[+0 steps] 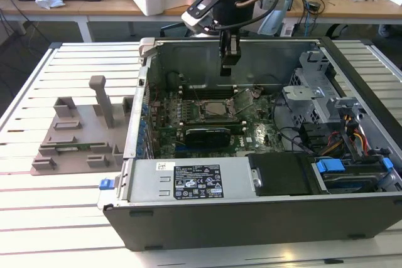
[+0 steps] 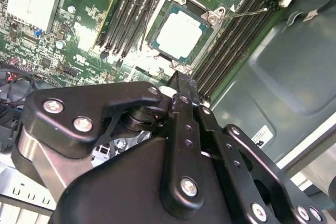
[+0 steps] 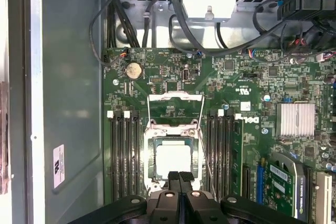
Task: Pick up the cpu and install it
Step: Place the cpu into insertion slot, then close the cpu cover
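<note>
The cpu (image 3: 173, 161), a pale square chip, lies flat in the motherboard socket, whose metal load plate (image 3: 176, 103) is flipped open beside it. In the second wrist view the cpu (image 2: 181, 35) sits just beyond my fingertips. In the exterior view the cpu (image 1: 210, 108) is in the middle of the open computer case (image 1: 251, 218). My gripper (image 1: 227, 61) hangs well above it, near the case's far wall. The black fingers (image 3: 185, 178) are pressed together with nothing between them, and the gripper (image 2: 181, 83) stands apart from the chip.
Memory slots (image 3: 123, 150) flank the socket. A black expansion card (image 1: 204, 135) lies just in front of it. A drive cage and cables (image 1: 326, 111) fill the exterior view's right side of the case. A grey fixture plate (image 1: 75, 136) stands outside on the left.
</note>
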Robot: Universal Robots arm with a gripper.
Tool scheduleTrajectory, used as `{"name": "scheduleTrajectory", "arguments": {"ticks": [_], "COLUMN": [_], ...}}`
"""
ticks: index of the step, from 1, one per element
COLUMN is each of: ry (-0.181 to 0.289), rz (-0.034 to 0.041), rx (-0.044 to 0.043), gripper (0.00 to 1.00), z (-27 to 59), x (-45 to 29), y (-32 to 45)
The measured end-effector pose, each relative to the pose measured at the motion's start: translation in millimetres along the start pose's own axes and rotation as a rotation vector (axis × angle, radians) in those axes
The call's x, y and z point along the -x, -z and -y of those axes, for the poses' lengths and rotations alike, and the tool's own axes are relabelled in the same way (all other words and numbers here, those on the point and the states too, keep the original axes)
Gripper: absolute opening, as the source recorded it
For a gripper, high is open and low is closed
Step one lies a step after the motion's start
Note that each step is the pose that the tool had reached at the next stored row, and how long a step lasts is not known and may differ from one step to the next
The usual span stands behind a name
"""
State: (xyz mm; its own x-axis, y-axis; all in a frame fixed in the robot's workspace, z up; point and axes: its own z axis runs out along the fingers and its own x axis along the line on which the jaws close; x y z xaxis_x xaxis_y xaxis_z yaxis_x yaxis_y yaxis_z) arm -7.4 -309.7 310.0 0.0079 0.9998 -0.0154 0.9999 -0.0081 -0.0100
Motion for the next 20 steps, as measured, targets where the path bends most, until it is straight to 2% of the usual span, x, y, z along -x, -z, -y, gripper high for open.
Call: {"name": "scheduleTrajectory", "arguments": {"ticks": [12,16,20], "ry": [0.0,0.003,0.007], "rz": [-0.001,-0.001,-0.001], "rx": [0.0,0.0,-0.0025], "gripper": [0.11,0.11,0.11], "z": [-0.5,-9.1,-24.8], "x": [0.0,-0.1,-0.2], "y": [0.0,0.1,0.2]}}
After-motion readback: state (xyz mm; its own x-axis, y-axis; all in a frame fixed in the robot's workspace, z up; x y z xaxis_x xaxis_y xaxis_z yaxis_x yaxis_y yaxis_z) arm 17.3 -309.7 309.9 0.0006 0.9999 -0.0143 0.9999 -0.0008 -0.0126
